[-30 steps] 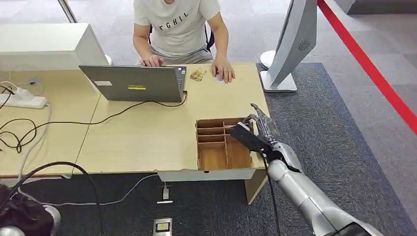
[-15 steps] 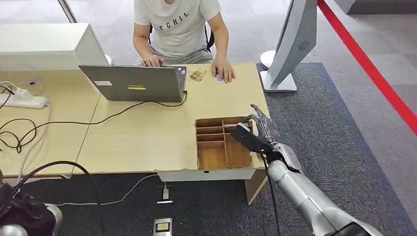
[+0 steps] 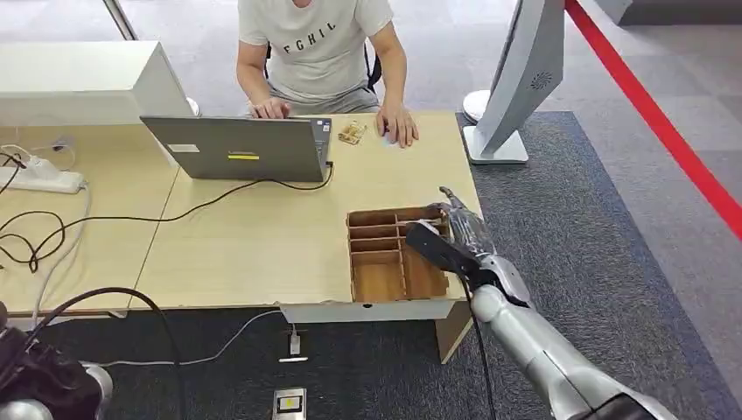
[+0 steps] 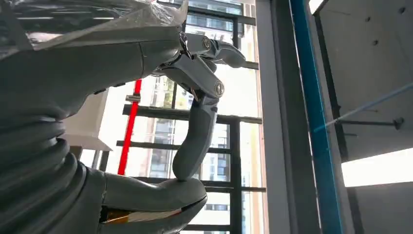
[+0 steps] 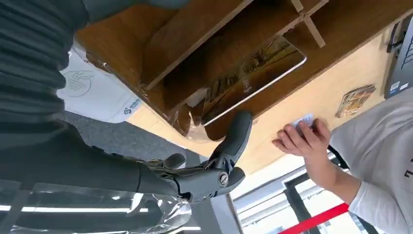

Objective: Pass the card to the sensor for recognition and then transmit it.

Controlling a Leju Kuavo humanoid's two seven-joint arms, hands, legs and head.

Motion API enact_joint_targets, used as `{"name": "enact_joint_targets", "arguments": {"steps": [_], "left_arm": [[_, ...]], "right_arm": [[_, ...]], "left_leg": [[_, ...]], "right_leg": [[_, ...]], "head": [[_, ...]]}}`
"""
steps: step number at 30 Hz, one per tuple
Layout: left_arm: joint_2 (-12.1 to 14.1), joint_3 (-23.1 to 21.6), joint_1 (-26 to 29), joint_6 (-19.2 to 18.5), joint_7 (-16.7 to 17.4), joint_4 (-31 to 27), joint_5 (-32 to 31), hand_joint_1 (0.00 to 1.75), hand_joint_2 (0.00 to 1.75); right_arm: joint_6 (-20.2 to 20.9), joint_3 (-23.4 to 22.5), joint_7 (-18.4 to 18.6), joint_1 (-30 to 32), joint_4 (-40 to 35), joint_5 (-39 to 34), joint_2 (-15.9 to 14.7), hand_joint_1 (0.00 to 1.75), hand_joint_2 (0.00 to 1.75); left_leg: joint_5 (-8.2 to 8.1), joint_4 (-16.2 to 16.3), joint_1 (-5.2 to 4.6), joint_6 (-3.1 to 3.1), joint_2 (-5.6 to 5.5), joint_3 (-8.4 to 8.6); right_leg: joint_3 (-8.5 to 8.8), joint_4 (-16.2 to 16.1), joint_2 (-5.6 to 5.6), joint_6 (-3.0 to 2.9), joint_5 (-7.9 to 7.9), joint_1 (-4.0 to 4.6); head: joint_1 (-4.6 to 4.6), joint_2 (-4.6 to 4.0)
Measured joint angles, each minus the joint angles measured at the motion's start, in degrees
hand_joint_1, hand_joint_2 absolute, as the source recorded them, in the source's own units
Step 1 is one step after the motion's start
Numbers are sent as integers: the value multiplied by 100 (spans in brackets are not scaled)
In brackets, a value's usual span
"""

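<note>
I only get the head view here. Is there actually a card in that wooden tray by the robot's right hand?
Observer: Yes. The right wrist view shows a picture card lying in a compartment of the wooden tray.
Operator: Has the hand got hold of it?
Observer: It has no grip on it. The right hand has its fingers apart, with one fingertip close to the card's corner. I cannot tell if it touches.
Operator: And the other hand?
Observer: The left hand holds nothing, its fingers apart, seen against windows.
</note>
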Motion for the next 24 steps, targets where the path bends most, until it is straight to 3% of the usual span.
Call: {"name": "enact_joint_targets", "arguments": {"steps": [12,15,18,19,24], "left_arm": [[-28,2,52,0,7,0,-15,0,175],[-39,11,67,0,0,0,-24,0,175],[-48,22,76,0,-2,0,-26,0,175],[-50,22,78,0,-7,0,-26,0,175],[-52,28,90,0,-28,0,-15,0,175]], "right_arm": [[37,52,-50,-57,15,-164,83,0,175],[98,55,-105,-89,15,-302,109,7,175],[159,55,-140,-135,20,-387,138,89,175],[171,55,-144,-150,24,-398,144,169,175],[216,57,-162,-207,28,-411,175,175,175]], "left_leg": [[0,0,0,0,0,0],[0,0,0,0,0,0],[0,0,0,0,0,0],[0,0,0,0,0,0],[0,0,0,0,0,0]], "right_leg": [[0,0,0,0,0,0],[0,1,0,0,0,0],[0,1,0,0,0,0],[0,1,0,0,0,0],[0,1,0,0,0,0]], "head": [[0,0],[0,0],[0,0],[-2,0],[0,0]]}}
